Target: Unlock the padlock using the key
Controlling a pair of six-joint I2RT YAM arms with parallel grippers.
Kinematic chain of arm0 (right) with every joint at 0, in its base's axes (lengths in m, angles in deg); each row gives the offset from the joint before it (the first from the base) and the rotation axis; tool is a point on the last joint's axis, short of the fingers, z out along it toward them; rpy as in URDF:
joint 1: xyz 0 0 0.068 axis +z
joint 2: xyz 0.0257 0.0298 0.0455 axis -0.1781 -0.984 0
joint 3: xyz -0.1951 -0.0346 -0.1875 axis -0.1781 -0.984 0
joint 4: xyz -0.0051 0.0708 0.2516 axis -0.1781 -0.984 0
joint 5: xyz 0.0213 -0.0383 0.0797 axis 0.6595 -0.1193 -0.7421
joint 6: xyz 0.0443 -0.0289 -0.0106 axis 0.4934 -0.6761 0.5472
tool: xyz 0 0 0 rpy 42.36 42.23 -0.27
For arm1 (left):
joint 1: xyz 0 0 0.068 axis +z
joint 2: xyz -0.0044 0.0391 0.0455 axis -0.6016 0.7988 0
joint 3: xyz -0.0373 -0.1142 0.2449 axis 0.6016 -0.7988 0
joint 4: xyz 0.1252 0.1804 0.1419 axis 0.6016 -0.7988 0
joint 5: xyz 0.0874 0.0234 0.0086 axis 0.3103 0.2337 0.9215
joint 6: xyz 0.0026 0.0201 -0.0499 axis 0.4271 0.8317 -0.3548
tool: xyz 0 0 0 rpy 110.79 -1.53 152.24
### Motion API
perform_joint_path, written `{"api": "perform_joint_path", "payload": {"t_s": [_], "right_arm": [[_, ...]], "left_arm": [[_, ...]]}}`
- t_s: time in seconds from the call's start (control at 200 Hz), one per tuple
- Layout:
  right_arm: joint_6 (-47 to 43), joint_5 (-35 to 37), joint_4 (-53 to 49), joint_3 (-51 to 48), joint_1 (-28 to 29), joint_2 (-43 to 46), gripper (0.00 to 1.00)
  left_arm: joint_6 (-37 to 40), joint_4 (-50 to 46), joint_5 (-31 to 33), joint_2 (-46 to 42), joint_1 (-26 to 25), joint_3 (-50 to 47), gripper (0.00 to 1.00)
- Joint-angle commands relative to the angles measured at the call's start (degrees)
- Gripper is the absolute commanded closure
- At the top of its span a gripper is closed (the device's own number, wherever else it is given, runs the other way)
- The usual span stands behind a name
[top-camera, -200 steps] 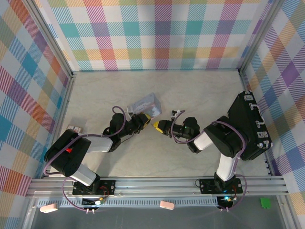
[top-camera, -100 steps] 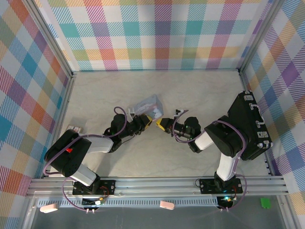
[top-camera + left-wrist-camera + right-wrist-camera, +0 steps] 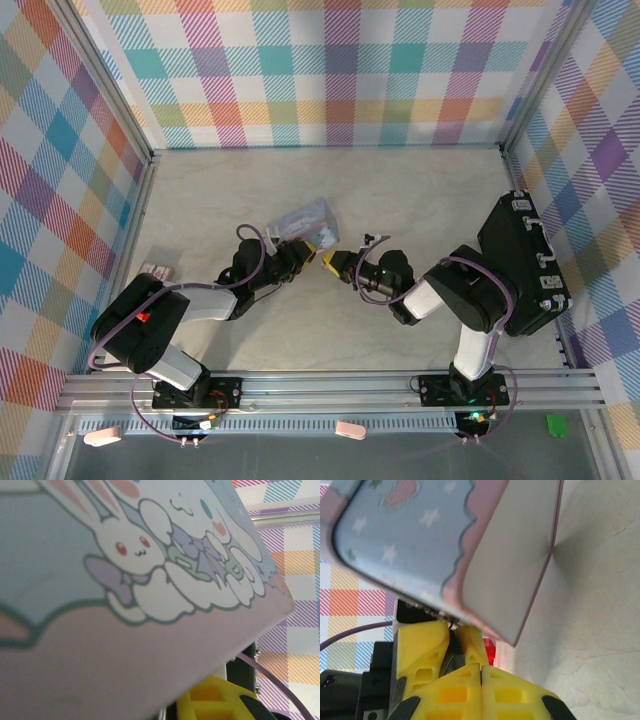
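**Right gripper is shut at the tin's edge**

Near the middle of the bench, the two arms meet at the pastel tin, which stands tilted, one long edge down on the bench and the rest raised.

The right gripper comes in from the right-edge side. Its yellow fingers are pressed together, and no key can be seen between them. The fingertips sit right against the tin's lower rim. Small dark bits show there, too small to read as the padlock, so I cannot tell exactly where it lies.

The left gripper reaches in from the left, up against the near side of the tin. From its wrist camera the tin's cartoon bunny face is pressed close, so how far its jaws stand apart, and on what, cannot be told.

A black case lies along the bench's right edge, well apart from the tin.
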Motion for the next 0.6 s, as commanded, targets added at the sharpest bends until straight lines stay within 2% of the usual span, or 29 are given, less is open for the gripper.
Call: {"api": "perform_joint_path", "payload": {"t_s": [0.0, 0.13, 0.32, 0.455, 0.595], "right_arm": [[-0.3, -1.0, 2.2, 0.8, 3.7, -0.4, 1.0], [-2.1, 0.9, 0.5, -0.2, 3.8, 1.3, 1.0], [-6.9, 3.8, -8.1, -1.3, 3.5, 7.0, 1.0], [-9.7, 3.5, -12.5, -0.1, 3.4, 9.7, 1.0], [-10.3, 3.2, -12.5, 0.5, 3.5, 9.3, 1.0]], "left_arm": [[0.2, 5.1, -2.6, -2.0, -1.9, 2.3, 1.0], [0.6, 3.8, -3.2, -1.9, -1.9, 2.6, 1.0], [1.8, 1.5, -4.4, -2.5, -2.1, 2.9, 1.0], [3.4, -2.9, -5.9, -3.4, -3.2, 4.7, 1.0], [6.3, -12.0, -5.6, -5.0, -5.3, 7.9, 1.0]]}}
